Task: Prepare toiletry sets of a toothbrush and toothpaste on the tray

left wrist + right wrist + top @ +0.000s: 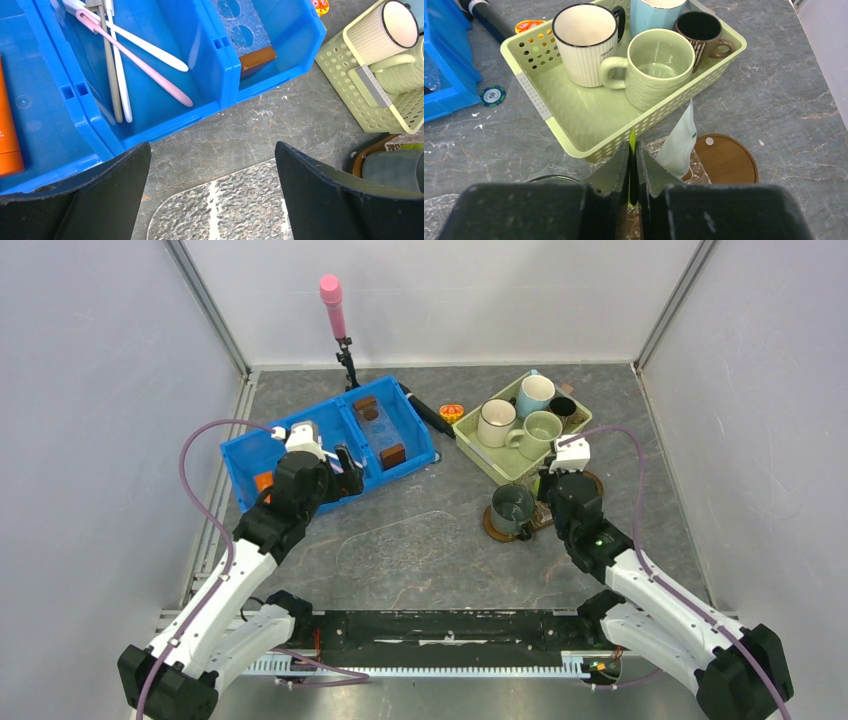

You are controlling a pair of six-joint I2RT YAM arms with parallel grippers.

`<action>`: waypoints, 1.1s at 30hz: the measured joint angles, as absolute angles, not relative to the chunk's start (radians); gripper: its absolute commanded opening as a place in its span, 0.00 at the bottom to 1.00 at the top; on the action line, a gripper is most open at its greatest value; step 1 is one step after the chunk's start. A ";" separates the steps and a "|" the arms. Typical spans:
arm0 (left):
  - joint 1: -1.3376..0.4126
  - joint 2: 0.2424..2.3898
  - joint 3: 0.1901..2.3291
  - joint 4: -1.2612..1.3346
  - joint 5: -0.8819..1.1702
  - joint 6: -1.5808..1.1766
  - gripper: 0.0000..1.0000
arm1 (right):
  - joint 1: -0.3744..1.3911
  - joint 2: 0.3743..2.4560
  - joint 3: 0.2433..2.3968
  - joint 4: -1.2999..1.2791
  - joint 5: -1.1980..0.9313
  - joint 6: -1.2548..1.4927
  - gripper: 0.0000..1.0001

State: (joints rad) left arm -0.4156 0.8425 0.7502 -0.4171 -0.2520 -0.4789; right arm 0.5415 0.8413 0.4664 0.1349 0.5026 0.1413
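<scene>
The right pincer (632,147) is clamped shut on a green tube (632,136), of which only 1 thin edge shows above the fingertips. That looks like the flat crimped end, the easiest part for narrow fingers to pinch. Its long axis seems to run roughly upright, crimp upward, though the body is hidden below the fingers. Just beside it a white tube (679,142) leans with its flat end up and tilted toward the green basket (539,95). Both are over the tray (726,160), whose rounded brown end shows on the bench (774,100). The dark mug (512,506) stands at the tray's other end, so this is probably where a set is being gathered.

The left pincer (212,145) is spread wide and holds nothing. It hovers at the near wall of the blue bin (220,50), likely lined up for a brush. The pink toothbrush (137,61) lies flat and diagonal, its plain rounded end toward that wall, crossing 2 white toothbrushes (150,50). An orange tube (7,130) lies in the next compartment
</scene>
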 measured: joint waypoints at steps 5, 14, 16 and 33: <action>-0.415 0.842 0.750 -0.417 -0.252 -0.479 1.00 | 0.542 0.857 0.461 0.147 0.509 0.143 0.26; -0.415 0.841 0.746 -0.417 -0.252 -0.479 1.00 | 0.542 0.859 0.461 0.164 0.522 0.144 0.42; -0.415 0.841 0.746 -0.417 -0.252 -0.479 1.00 | 0.542 0.858 0.461 0.164 0.523 0.144 0.49; -0.411 0.856 0.747 -0.421 -0.258 -0.479 0.99 | 0.542 0.841 0.801 -0.020 0.505 0.082 0.97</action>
State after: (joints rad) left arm -0.4114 0.8558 0.7467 -0.4210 -0.2581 -0.4789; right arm 0.5415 0.8410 0.8005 -0.0204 0.5053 0.0822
